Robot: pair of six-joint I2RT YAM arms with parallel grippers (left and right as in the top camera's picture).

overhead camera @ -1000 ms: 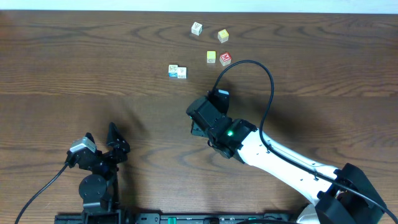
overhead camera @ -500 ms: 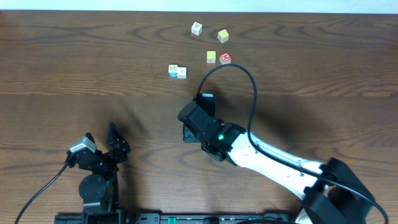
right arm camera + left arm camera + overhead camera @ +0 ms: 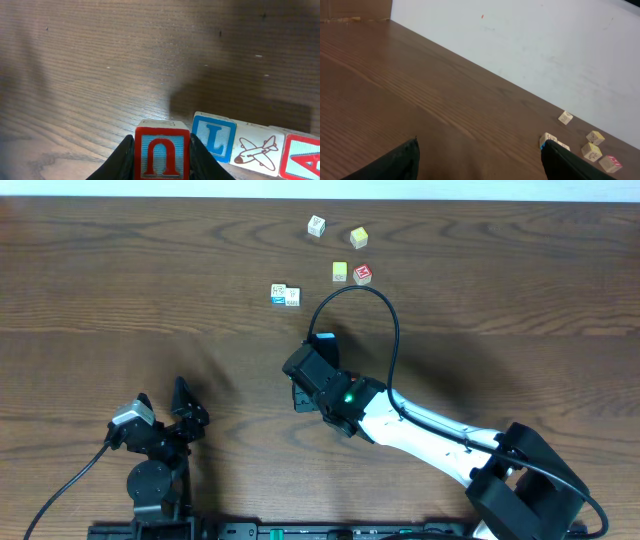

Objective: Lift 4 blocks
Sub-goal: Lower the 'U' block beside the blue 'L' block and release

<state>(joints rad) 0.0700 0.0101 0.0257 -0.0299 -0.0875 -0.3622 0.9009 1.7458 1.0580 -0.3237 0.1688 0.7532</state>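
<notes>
Overhead, the left end effector (image 3: 163, 392) is held wide open at the near edge. Farther in, a red U block (image 3: 161, 152) is gripped tight by the right end effector (image 3: 161, 156). An L block (image 3: 215, 140), plane block (image 3: 255, 150) and A block (image 3: 302, 160) are lined up touching beside it. A shadow is seen on the desk (image 3: 100, 60) behind them. Farthest off, six loose blocks (image 3: 362, 275) are seen.

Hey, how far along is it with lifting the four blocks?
Done: three blocks stand in one row: blue L block, airplane block, red A block. In hand: the right gripper is shut on the red U block. Remaining: the row is not clear of the table. The left gripper is open and empty.
</notes>
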